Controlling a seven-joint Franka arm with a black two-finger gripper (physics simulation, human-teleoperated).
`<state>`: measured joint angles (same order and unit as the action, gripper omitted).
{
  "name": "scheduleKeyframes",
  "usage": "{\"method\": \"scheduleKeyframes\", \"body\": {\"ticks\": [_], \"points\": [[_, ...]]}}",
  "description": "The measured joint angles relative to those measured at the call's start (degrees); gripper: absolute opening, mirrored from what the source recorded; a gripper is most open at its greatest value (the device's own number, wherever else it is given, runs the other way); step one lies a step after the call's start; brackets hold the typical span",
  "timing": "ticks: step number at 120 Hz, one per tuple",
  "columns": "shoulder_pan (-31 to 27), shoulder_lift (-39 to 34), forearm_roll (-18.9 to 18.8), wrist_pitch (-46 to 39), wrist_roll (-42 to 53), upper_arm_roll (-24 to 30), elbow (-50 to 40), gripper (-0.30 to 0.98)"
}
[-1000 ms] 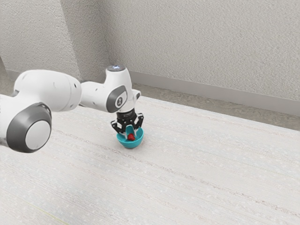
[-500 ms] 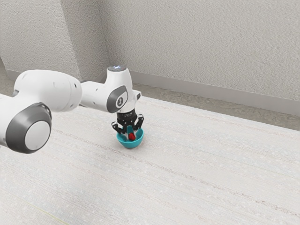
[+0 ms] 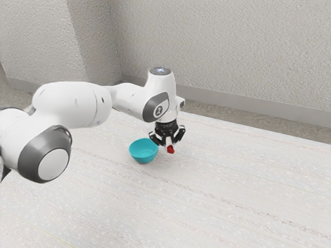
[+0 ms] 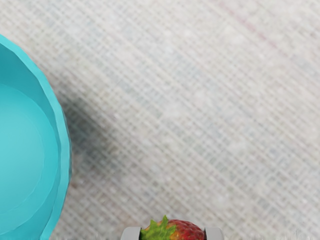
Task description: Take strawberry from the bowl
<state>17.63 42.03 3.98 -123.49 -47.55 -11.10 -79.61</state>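
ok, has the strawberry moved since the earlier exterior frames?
Yes: the strawberry, inside the bowl before, is now outside it, toward the exterior view's right, in the gripper.

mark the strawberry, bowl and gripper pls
Strawberry (image 4: 188, 230): wrist view, red flesh beside the green leaves.
Bowl (image 3: 144, 159): exterior view, teal outer wall.
Gripper (image 3: 170, 148): exterior view, midway between its fingertips.

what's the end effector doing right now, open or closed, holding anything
End effector: closed on the strawberry, one fingertip on each side, held outside the turquoise bowl.
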Motion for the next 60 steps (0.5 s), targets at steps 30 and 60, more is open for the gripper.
{"method": "scheduleKeyframes", "body": {"ticks": [30, 60], "points": [[0.57, -0.25, 1.83, 0.48, 0.46, -0.24, -2.04, 0.19], [4.75, -34.42, -6.06, 12.17, 7.75, 0.67, -14.62, 0.54]]}}
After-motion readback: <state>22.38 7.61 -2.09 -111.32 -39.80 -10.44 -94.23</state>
